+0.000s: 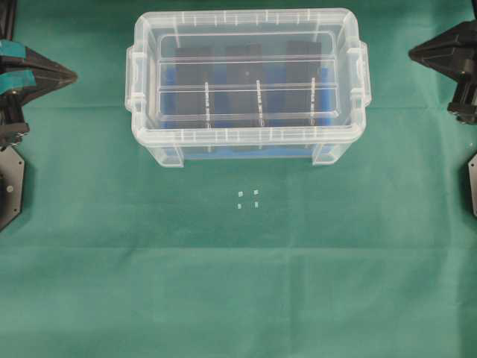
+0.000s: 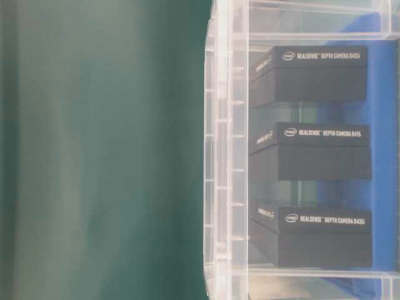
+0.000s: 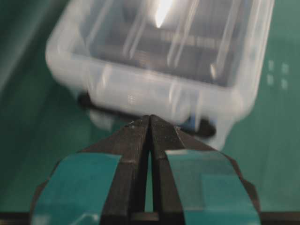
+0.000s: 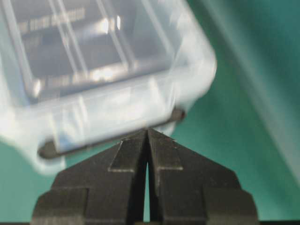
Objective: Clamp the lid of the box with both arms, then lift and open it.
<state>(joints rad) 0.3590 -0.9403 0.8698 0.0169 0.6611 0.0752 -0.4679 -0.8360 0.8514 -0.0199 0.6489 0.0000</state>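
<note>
The clear box (image 1: 246,151) stands at the upper middle of the green cloth. The clear lid (image 1: 246,78) lies flat on top of it, closed. Three black blocks (image 2: 312,75) stand inside on the blue bottom. My left gripper (image 1: 74,75), with teal tape, is shut and empty at the far left, pointing at the box's left end and well apart from it. It also shows in the left wrist view (image 3: 149,117), facing the box (image 3: 154,93). My right gripper (image 1: 411,53) is shut and empty at the far right, apart from the box's right end. It also shows in the right wrist view (image 4: 148,131).
Several small white marks (image 1: 247,198) lie on the green cloth (image 1: 238,283) in front of the box. Black arm bases sit at the left edge (image 1: 9,183) and the right edge (image 1: 472,183) of the overhead view.
</note>
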